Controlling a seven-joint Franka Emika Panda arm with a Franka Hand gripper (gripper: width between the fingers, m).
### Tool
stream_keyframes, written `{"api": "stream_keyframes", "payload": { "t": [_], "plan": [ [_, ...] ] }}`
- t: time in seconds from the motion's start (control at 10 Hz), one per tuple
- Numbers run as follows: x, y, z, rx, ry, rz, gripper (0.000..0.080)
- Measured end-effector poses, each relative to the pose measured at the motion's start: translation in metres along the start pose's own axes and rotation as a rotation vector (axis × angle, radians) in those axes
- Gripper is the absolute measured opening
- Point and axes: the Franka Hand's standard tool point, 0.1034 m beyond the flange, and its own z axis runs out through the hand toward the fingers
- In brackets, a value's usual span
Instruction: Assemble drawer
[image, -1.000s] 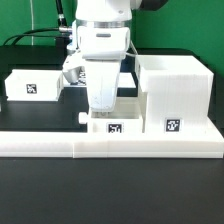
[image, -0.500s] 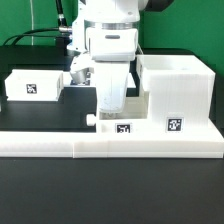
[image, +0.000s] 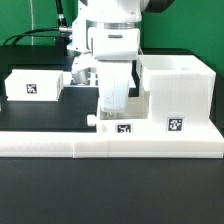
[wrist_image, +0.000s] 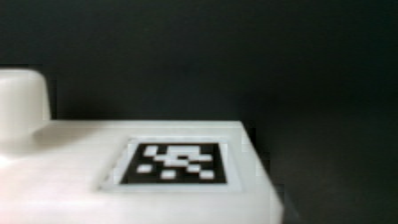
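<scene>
The large white drawer shell (image: 175, 92) stands at the exterior view's right, with a tag on its front. A small white knobbed drawer box (image: 122, 126) sits low beside the shell's left side, its knob (image: 91, 119) pointing to the exterior view's left. My gripper (image: 113, 108) comes straight down on this box and appears shut on it; the fingertips are hidden by the hand. In the wrist view the box's tagged face (wrist_image: 178, 162) fills the lower frame, very close and blurred. A second small box (image: 35, 85) rests at the exterior view's left.
A long low white L-shaped rail (image: 110, 145) runs along the front of the parts. Another white part (image: 78, 72) shows partly behind the arm. Black cables hang at the back left. The table is black.
The arm and the small knobbed box have shifted toward the exterior view's right, closer to the shell. The shell has shifted slightly to the right; the left box has not moved.
</scene>
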Motion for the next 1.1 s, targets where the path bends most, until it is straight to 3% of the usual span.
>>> {"api": "stream_keyframes", "payload": {
  "t": [0.2, 0.4, 0.8, 0.9, 1.0, 1.1],
  "plan": [
    [0.0059, 0.0025, -0.0009, -0.003, -0.008, 0.023, 0.0044],
    [0.0057, 0.0029, -0.0004, 0.013, -0.013, 0.025, 0.0044],
    [0.0044, 0.0031, -0.0002, 0.009, -0.012, 0.029, 0.0044],
    [0.0037, 0.0031, -0.0001, 0.010, -0.012, 0.030, 0.0100],
    [0.0014, 0.0034, -0.0019, 0.025, -0.016, 0.035, 0.0100],
    [0.0017, 0.0053, -0.0074, 0.030, -0.019, 0.035, 0.0293]
  ]
}}
